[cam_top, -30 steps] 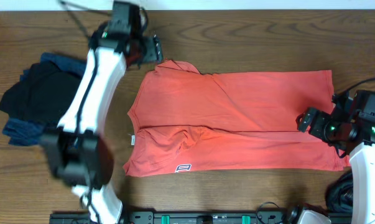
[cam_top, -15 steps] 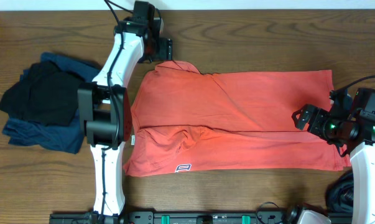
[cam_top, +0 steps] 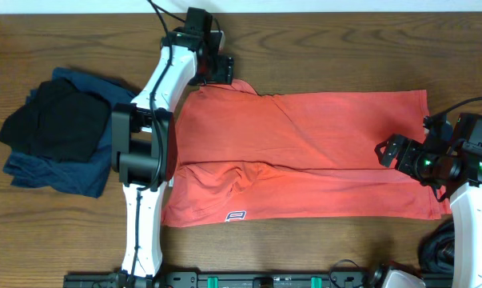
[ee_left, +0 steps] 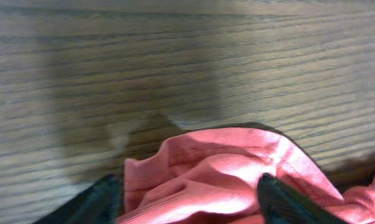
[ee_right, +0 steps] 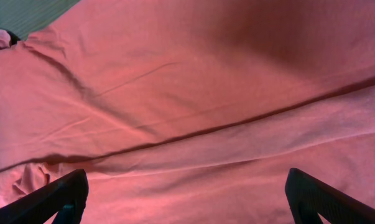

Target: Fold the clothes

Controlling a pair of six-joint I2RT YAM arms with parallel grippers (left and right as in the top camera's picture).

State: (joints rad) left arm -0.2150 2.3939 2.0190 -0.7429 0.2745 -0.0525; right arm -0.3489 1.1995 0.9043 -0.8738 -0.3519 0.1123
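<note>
The left claw [cam_top: 221,70] sits at the far left corner of the red shirt [cam_top: 304,152], its fingers spread on either side of a bunched bit of fabric. The right claw [cam_top: 386,152] hangs wide open over the shirt's right side, holding nothing. The shirt lies spread on the table [cam_top: 328,44], with dark clothes [cam_top: 57,132] piled beside it.

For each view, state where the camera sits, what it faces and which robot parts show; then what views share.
Overhead: above table, looking down; T-shirt, dark pile, left arm, right arm.
Left wrist: on left arm, faces table, T-shirt edge; left pincer shows.
Right wrist: on right arm, close over T-shirt; right pincer shows.
Shared: T-shirt, in all.
</note>
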